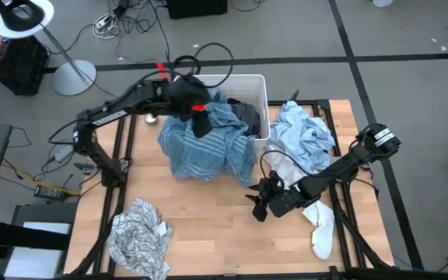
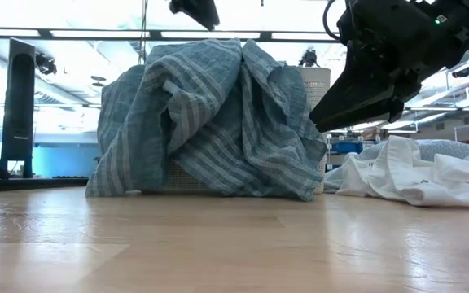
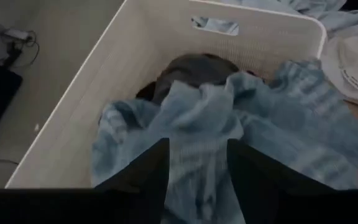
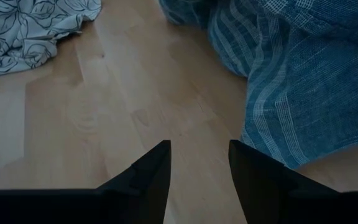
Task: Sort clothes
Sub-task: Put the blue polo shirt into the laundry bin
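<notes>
The left gripper [image 1: 199, 123] hangs over the white tub [image 1: 257, 84] at about 12 o'clock on the table [image 1: 208, 233], its 2 fingers [image 3: 151, 180] partly open with nothing between them. Just below it lies the teal striped shirt [image 1: 204, 148], draped over the tub's near wall and spilling onto the wood – a dark garment [image 3: 191, 68] lies inside the tub behind it. The right gripper [image 1: 260, 204] hovers low over bare wood near 5 o'clock, jaws parted and empty, pointing toward the shirt's hem. At 3 o'clock sits a light-blue shirt [image 1: 306, 132], with white clothing [image 1: 320, 225] running down to 4 o'clock. A white-grey patterned top [image 1: 138, 233] lies well apart at 7 o'clock.
</notes>
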{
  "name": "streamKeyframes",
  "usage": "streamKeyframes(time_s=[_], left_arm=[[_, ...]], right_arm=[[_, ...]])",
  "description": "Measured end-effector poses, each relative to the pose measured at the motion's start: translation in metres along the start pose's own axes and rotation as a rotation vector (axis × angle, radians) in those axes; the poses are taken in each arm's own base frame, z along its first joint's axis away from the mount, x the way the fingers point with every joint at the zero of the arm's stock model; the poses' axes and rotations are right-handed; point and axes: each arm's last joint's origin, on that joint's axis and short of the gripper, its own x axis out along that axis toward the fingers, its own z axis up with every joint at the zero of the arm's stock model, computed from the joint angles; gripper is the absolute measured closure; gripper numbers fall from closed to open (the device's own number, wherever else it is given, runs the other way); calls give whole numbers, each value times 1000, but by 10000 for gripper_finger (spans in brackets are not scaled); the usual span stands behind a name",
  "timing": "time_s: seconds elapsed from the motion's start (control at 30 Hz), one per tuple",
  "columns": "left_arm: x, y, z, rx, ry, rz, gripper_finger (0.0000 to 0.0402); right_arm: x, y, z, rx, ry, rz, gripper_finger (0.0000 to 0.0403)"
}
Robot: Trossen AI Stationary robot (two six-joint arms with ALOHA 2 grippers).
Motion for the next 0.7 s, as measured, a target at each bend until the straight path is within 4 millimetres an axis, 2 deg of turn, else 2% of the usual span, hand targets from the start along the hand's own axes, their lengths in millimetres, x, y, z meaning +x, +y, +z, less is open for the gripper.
streamKeyframes(time_s=[0.2, 0.43, 0.57, 0.7], left_arm=[[-43, -17, -17, 35, 4, -34, 236], [-93, -46, -42, 67, -40, 34, 236], [-105, -60, -67, 50, -58, 34, 236], [-98, -74, -104, 19, -27, 9, 236]], right_arm=[[0, -1, -1, -17, 4, -7, 241], [0, -1, -1, -22, 4, -16, 241], [0, -1, -1, -21, 4, -15, 241], [0, -1, -1, -21, 3, -15, 241]])
